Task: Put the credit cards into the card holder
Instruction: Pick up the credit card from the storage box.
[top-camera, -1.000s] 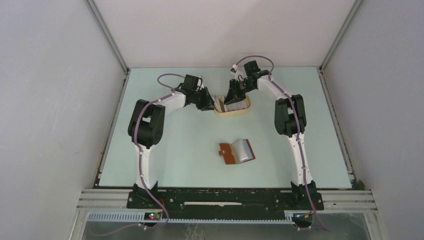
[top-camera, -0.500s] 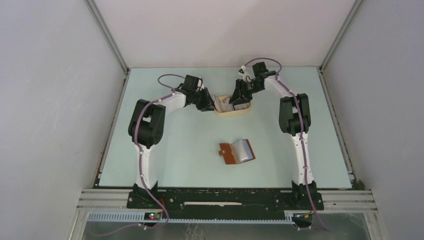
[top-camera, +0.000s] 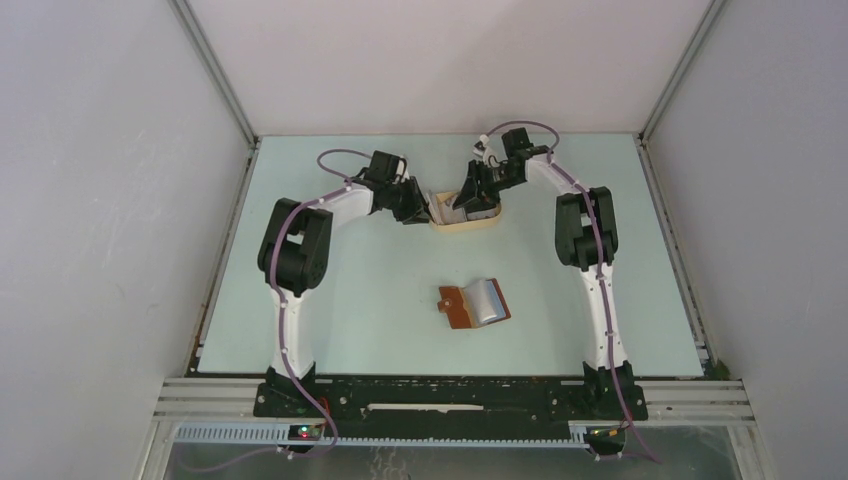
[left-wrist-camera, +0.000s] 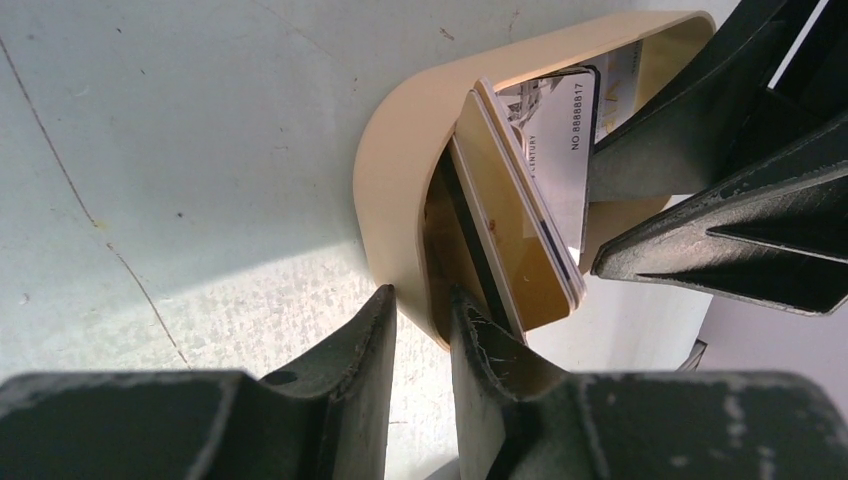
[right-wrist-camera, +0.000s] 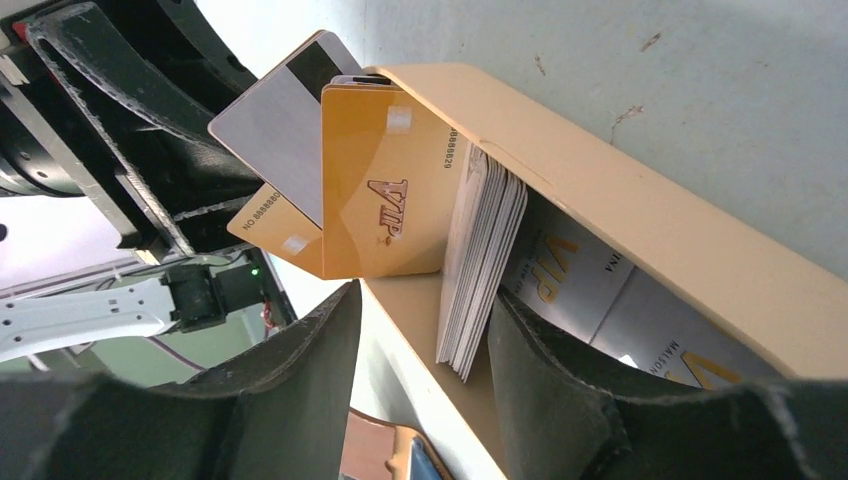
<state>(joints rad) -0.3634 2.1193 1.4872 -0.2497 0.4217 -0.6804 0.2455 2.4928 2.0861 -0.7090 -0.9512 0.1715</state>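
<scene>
View from above: a pale green table inside grey walls. A tan oval tray sits toward 12 o'clock from the table's middle. The left gripper meets the tray's 9 o'clock end. The right gripper reaches down into the tray from 1 o'clock. Well apart from the tray, toward 6 o'clock, a reddish-brown wallet lies open and flat. Something silvery covers its right half, too small to make out.

Left wrist view: the left gripper's two fingers straddle the tray's curved wall, one outside and one inside, jaws narrow and pinched on that wall. Inside the tray, cards stand on edge, gold ones nearest and a white one with printed numbers behind. The right gripper's dark fingers fill the 2 to 3 o'clock side, just beside the cards.

Right wrist view: the right gripper's jaws stand apart. A thick stack of cards on edge sits between them, close to the finger at 5 o'clock, with a clear gap to the finger at 7 o'clock, so nothing is clamped. A gold card marked VIP and a grey card with a black stripe lean toward 10 o'clock. More cards lie flat on the tray floor at 4 o'clock.
</scene>
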